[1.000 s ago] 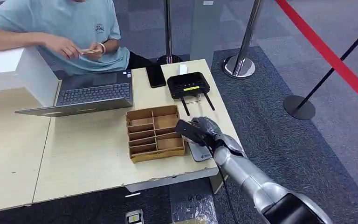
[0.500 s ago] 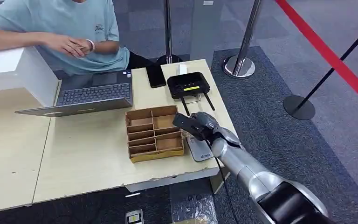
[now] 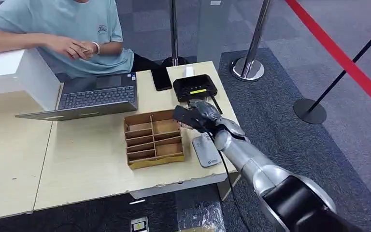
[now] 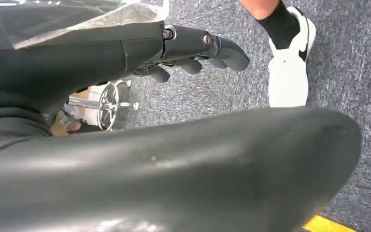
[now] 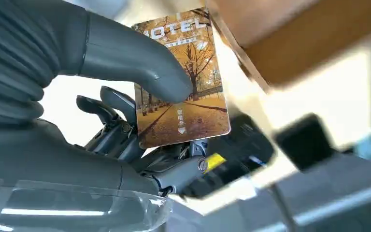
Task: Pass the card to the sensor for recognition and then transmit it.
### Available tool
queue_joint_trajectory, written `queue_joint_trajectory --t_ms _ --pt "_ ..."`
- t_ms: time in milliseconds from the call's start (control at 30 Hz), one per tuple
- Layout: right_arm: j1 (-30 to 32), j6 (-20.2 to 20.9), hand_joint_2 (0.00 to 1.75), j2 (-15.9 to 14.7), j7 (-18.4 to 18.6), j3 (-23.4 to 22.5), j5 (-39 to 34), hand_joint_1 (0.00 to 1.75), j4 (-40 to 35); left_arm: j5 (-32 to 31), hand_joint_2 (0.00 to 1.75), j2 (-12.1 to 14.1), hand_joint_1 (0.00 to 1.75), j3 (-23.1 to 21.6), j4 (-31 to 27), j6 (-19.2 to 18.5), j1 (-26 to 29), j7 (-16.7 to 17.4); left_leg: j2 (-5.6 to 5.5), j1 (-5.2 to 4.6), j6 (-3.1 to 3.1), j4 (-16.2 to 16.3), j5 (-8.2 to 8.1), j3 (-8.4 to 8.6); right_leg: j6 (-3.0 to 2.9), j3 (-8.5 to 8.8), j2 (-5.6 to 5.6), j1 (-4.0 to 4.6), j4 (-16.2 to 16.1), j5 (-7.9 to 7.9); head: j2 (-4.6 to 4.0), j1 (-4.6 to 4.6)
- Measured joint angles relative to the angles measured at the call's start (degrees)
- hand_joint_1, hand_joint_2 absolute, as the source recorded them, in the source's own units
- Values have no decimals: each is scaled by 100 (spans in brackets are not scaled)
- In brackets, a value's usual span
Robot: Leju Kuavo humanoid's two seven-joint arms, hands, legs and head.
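Observation:
My right hand (image 3: pixel 199 116) hovers over the table's right side, between the wooden divided box (image 3: pixel 153 138) and the black antenna device (image 3: pixel 195 88). In the right wrist view the thumb (image 5: pixel 135 60) and fingers pinch a hotel card (image 5: pixel 183 92) printed with autumn trees. The flat grey card sensor (image 3: pixel 206 150) lies on the table just nearer me than the hand, uncovered. My left hand (image 4: pixel 193 48) hangs beside my body over the carpet, holding nothing, fingers loosely extended.
A person (image 3: pixel 72 29) sits across the table with both hands together above an open laptop (image 3: pixel 96 96). A dark phone (image 3: pixel 161 78) lies beside the antenna device. Chrome stanchions (image 3: pixel 248 67) and a red belt (image 3: pixel 338 53) stand right of the table's edge.
My right hand has lifted off the grey sensor and moved away from me toward the antenna device, carrying the card. The wooden box has slid slightly left. The person kept the hands above the laptop.

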Motion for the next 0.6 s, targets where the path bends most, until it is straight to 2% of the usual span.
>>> queue_joint_trajectory --t_ms 133,600 --pt "-316 0 175 57 -273 4 26 175 0 -26 0 0 0 0 0 -11 3 -9 -1 0 0 0 0 -2 0 0 0 0 0 0 0 0" --pt "-1289 31 175 478 -426 37 256 175 4 -100 0 0 0 -2 0 -83 -1 -101 0 0 0 0 0 -4 0 -2 0 0 1 0 0 0"
